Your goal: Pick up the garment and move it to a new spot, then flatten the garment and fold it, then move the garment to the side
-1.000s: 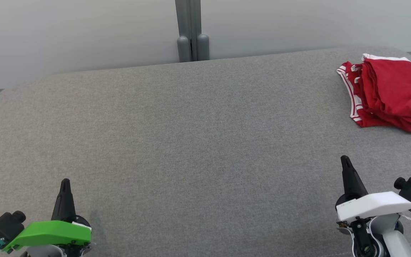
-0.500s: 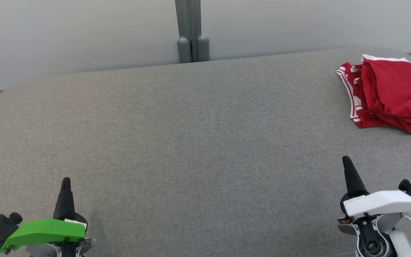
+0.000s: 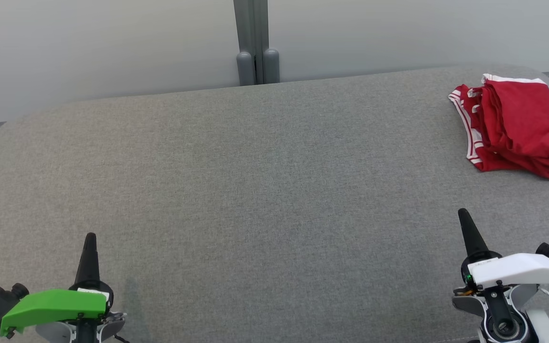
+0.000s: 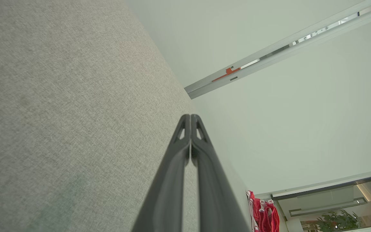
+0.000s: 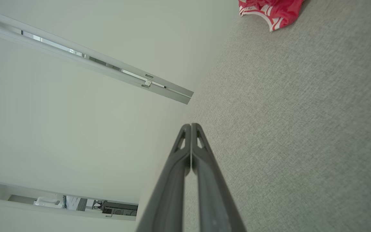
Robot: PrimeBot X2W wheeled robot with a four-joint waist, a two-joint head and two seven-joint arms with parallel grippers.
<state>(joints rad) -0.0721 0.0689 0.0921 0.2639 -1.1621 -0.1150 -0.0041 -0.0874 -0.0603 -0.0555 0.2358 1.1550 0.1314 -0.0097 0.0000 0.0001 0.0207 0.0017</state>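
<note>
Grey fabric surface [image 3: 255, 190] w/ pale wall behind, grey post [image 3: 255, 43] at 12 o'clock. Red garment [image 3: 517, 128] w/ white trim lies at 2 o'clock by the far right edge, poss. folded, hard to tell. Left gripper [image 3: 90, 237] at 7, right gripper [image 3: 462, 213] at 5: both w/ fingers pressed together, holding nothing, well apart from garment.

A bench [image 3: 255, 190] covered in grey woven fabric, with rounded far corners, stands before a pale wall [image 3: 88, 47]. A dark grey post [image 3: 255, 33] divides the wall. The left wrist view shows a green plant [image 4: 337, 222] far off.
</note>
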